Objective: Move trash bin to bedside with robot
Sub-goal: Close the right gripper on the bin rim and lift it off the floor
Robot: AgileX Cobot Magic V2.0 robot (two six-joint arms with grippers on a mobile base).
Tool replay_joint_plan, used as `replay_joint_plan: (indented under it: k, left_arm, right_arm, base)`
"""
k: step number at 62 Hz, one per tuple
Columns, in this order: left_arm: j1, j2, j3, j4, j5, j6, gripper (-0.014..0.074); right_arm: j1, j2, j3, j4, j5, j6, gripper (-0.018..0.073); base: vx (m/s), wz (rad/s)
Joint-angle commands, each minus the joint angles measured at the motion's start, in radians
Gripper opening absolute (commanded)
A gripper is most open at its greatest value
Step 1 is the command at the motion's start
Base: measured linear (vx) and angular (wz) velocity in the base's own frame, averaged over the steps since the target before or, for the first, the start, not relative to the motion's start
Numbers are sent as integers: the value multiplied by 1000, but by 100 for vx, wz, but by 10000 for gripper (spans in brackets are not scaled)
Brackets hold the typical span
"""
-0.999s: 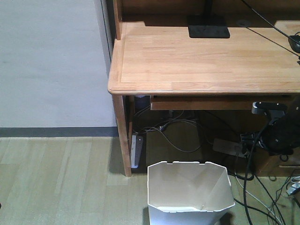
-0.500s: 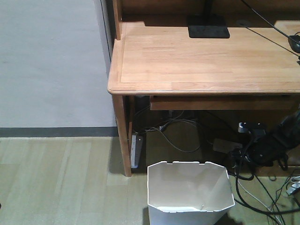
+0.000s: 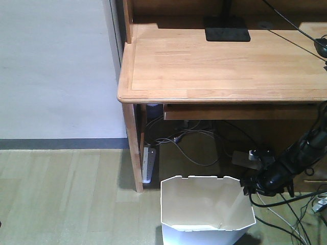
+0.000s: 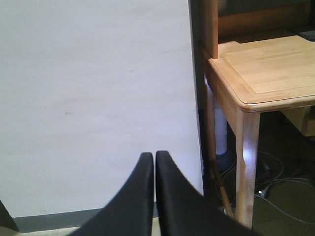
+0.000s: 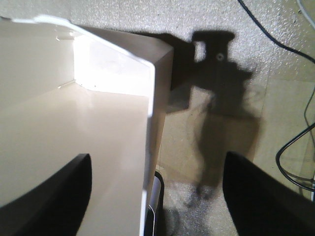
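Observation:
The white trash bin stands on the floor just in front of the wooden desk, its rim uppermost. My right gripper hangs at the bin's right rim on a thin black arm. In the right wrist view that gripper is open, straddling the bin's right wall: one finger is over the cream inside, the other over the floor outside. My left gripper is shut with nothing in it and faces a white wall. The bedside is out of view.
The wooden desk overhangs the space behind the bin, with a desk leg at the left. Cables and a power strip lie under it. More cables trail on the floor at the right. A white wall is at the left.
My right arm has come down and to the left from under the desk's edge, bringing its gripper to the bin's right rim. The bin has not moved.

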Motion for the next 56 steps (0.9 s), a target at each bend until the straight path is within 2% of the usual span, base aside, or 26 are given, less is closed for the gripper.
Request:
replay_joint_plan:
  k: [1, 18, 30, 35, 41, 52, 56]
  left_arm:
    - [-6, -9, 28, -4, -74, -8, -6]
    - [-6, -9, 28, -4, -74, -8, -6]
    - [-6, -9, 28, -4, -74, -8, -6]
    - [-6, -9, 28, -4, -74, -8, -6]
    - [-6, -9, 28, -4, -74, -8, -6]
    - [-6, -9, 28, -4, -74, -8, -6]
    - [-6, -9, 28, -4, -74, -8, -6]
  right_arm:
    - [-3, 1, -50, 5, 9, -14, 531]
    - [-2, 130, -152, 15, 17, -14, 531]
    - [-2, 201, -233, 29, 97, -14, 487]
    - [-2, 227, -266, 41, 138, -7, 428]
    - [-2, 252, -297, 73, 181, -6, 305]
    - [-4, 249, -296, 104, 193, -12, -15]
    - [-9, 239, -291, 105, 193, -10, -16]
  base:
    - [0, 0]
    - [0, 0]
    - [0, 0]
    - [0, 0]
    - [0, 0]
    - [0, 0]
    - [0, 0]
